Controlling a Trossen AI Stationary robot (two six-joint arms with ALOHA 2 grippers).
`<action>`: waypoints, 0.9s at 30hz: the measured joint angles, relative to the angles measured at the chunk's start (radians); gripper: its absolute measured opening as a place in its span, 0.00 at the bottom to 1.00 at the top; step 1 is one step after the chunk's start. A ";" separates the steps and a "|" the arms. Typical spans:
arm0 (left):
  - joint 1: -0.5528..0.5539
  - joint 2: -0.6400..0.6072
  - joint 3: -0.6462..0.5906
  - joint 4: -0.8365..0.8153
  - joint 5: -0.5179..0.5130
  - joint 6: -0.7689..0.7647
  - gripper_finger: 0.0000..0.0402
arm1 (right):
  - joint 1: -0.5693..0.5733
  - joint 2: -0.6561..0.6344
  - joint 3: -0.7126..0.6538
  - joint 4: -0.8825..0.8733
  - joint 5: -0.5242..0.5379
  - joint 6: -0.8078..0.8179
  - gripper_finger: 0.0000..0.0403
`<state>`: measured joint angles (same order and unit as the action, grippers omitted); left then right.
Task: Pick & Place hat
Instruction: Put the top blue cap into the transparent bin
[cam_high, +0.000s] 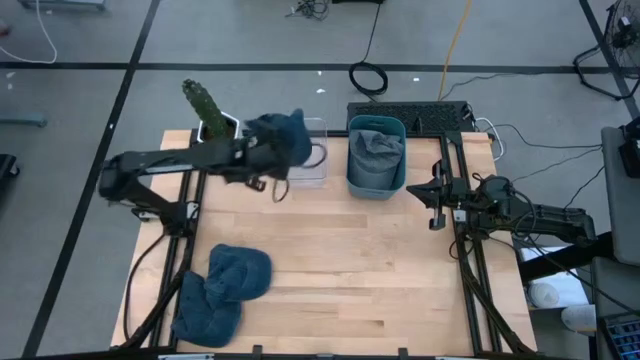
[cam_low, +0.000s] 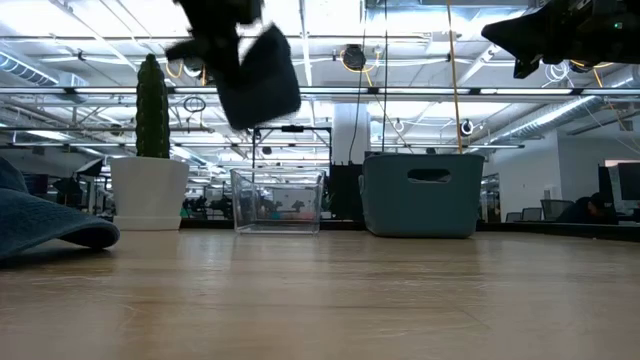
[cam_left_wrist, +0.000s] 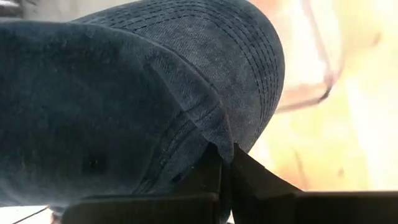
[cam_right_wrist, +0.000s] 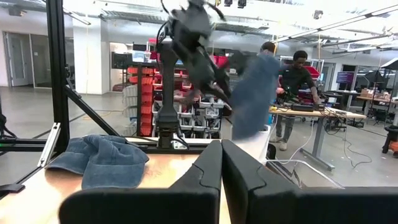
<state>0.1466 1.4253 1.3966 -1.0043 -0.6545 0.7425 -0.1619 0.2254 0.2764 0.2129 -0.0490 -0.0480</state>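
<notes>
A dark blue denim hat (cam_high: 283, 138) hangs in the air over the table's far left part, beside a clear box (cam_high: 310, 168). My left gripper (cam_high: 263, 152) is shut on it; in the low view the hat (cam_low: 258, 78) hangs high above the tabletop under that gripper (cam_low: 218, 38). Two more blue hats (cam_high: 225, 290) lie piled at the near left corner, brims on the wood. My right gripper (cam_high: 437, 192) waits shut at the right edge, raised and touching nothing. My left gripper (cam_left_wrist: 225, 157) pinches the hat between its two fingers at a stitched seam edge (cam_left_wrist: 210, 127) beside the rows of brim stitching. The fingers slant downward from the table's left. The hat is lifted clear of the table and hangs slack from the fingers.
A teal bin (cam_high: 376, 152) holding blue cloth stands at the far middle, right of the clear box. A cactus in a white pot (cam_high: 207, 112) stands at the far left corner. Bare wood spans the table's middle and near right. People stand in the room beyond.
</notes>
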 joint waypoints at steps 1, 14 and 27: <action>0.023 0.032 -0.001 0.015 0.000 0.036 0.01 | 0.000 0.001 0.000 0.001 0.001 -0.002 0.00; 0.186 0.242 -0.001 0.161 0.262 0.227 0.02 | 0.000 0.019 -0.001 0.003 0.053 -0.035 0.00; 0.217 0.291 -0.001 0.144 0.342 0.192 0.05 | 0.000 0.020 -0.001 0.045 0.079 -0.031 0.00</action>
<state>0.3641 1.7161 1.3952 -0.8600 -0.3122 0.9341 -0.1620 0.2455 0.2756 0.2577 0.0299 -0.0793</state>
